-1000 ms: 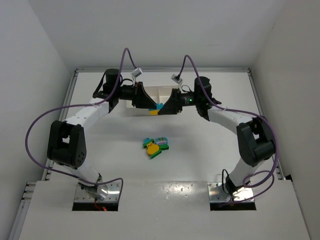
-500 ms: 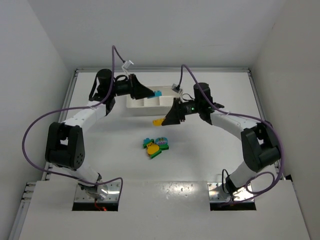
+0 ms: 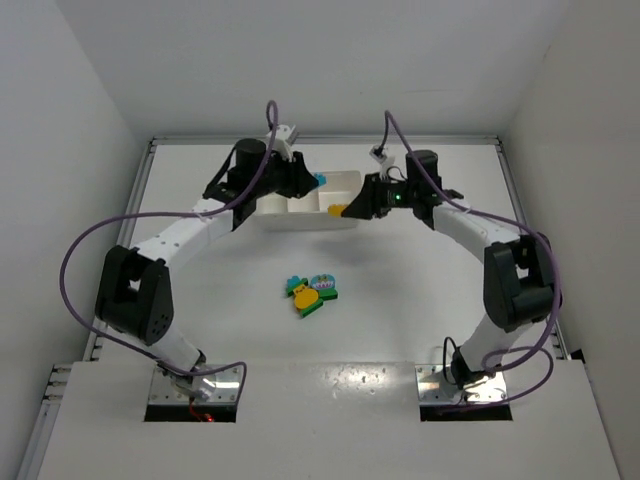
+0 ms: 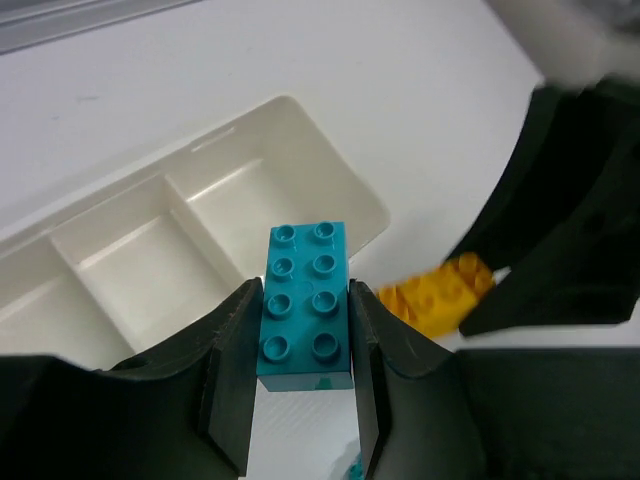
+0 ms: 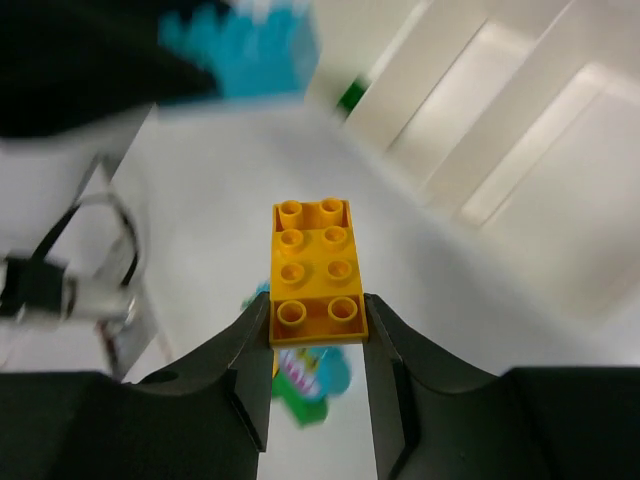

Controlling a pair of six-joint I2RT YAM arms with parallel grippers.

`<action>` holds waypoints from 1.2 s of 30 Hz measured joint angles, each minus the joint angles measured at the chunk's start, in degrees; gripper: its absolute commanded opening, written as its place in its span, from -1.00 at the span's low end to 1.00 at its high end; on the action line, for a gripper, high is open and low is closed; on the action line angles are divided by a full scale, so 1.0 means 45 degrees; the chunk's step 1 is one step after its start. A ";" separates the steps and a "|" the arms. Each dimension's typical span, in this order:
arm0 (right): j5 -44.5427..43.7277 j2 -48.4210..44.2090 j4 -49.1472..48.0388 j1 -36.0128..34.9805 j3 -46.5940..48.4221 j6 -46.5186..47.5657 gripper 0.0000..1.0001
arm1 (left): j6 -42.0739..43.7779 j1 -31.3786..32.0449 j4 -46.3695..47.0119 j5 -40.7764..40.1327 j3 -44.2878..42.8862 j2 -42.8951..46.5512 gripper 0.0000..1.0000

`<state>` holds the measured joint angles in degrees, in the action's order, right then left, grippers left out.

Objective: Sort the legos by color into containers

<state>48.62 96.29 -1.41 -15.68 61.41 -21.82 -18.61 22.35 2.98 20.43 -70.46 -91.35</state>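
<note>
My left gripper point(image 3: 306, 183) is shut on a cyan-blue lego point(image 3: 318, 180), point(image 4: 305, 305) and holds it above the white three-compartment tray point(image 3: 300, 221), point(image 4: 340, 165), near its right part. My right gripper point(image 3: 352, 207) is shut on a yellow-orange lego point(image 3: 338, 210), point(image 5: 315, 268) at the tray's right end, close to the left gripper. The compartments that show in the left wrist view look empty. A small pile of green, cyan and yellow legos point(image 3: 312, 293) lies on the table in front of the tray; it shows blurred in the right wrist view point(image 5: 312, 385).
The tray stands near the back wall of the white table. A small green bit point(image 5: 352, 96) shows at the tray's corner; I cannot tell what it is. The two grippers are almost touching over the tray's right end. White walls enclose the table on three sides.
My left gripper has moved back with the cyan lego to above the tray. My right gripper has moved back from in front of the tray to its right end with the yellow lego.
</note>
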 measured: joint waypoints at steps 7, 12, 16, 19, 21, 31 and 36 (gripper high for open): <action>-0.3662 0.1438 -0.0039 -0.0359 0.3254 -0.0219 -1.00 | 0.0651 0.0457 -0.1243 -0.3147 -0.0918 -0.0908 -1.00; -0.5382 0.2055 0.0262 -0.0690 0.3449 0.0102 -1.00 | 0.0646 0.0442 -0.1681 -0.3886 -0.1545 -0.2132 -1.00; -0.6057 0.2380 0.0573 -0.0763 0.3245 0.0311 -1.00 | 0.0636 0.0442 -0.1855 -0.4070 -0.1802 -0.3036 -1.00; -0.6373 0.2555 0.0597 -0.0763 0.3147 0.0389 -1.00 | 0.0583 0.0442 -0.2025 -0.4124 -0.2166 -0.3623 -1.00; -0.6504 0.2759 0.0525 -0.0763 0.3147 0.0403 -1.00 | 0.0515 0.0442 -0.2113 -0.4138 -0.2438 -0.3925 -0.96; -0.6732 0.3857 0.0204 -0.0787 0.3599 0.0505 0.47 | 0.0350 0.0442 -0.2200 -0.4090 -0.3235 -0.4425 0.52; -0.6348 0.2671 -0.0316 -0.0797 0.2900 0.0461 0.47 | 0.0831 0.0257 -0.1846 -0.2297 -0.2346 -0.2948 0.53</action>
<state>20.05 108.31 -2.83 -19.27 74.46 -19.75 -14.87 23.51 -5.32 10.09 -81.01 -104.62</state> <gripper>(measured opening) 0.734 0.766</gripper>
